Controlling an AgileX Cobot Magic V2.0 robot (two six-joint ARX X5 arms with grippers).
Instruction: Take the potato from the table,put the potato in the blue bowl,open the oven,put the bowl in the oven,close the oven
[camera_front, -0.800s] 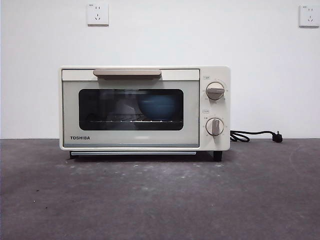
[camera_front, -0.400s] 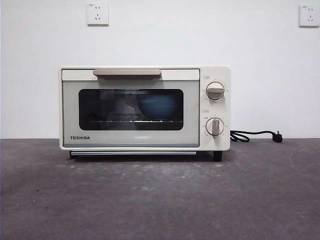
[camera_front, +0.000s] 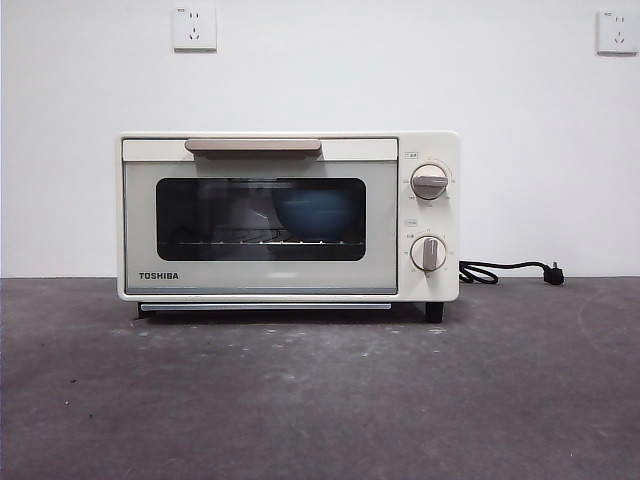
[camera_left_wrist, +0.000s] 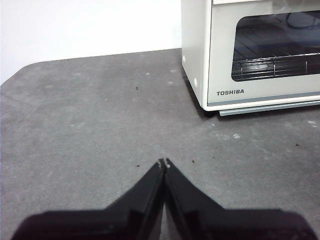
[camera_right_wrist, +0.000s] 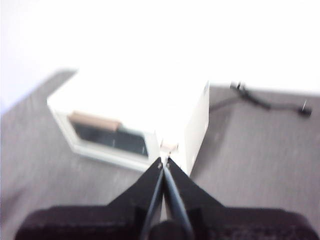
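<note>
The cream oven (camera_front: 288, 216) stands at the back of the grey table (camera_front: 320, 400) with its door closed. Through the dark window I make out the blue bowl (camera_front: 315, 212) on the wire rack inside. The potato is hidden from every view. My left gripper (camera_left_wrist: 164, 163) is shut and empty, low over the table, off the oven's (camera_left_wrist: 250, 55) Toshiba-logo corner. My right gripper (camera_right_wrist: 164, 162) is shut and empty too, high above the oven (camera_right_wrist: 135, 115), in a blurred view. Neither arm shows in the front view.
A black power cord with its plug (camera_front: 510, 271) lies on the table to the right of the oven. Two wall sockets (camera_front: 194, 28) sit high on the white wall behind.
The whole front view has shifted very slightly; the oven has not moved. My right gripper has risen a little, moved sideways and turned.
</note>
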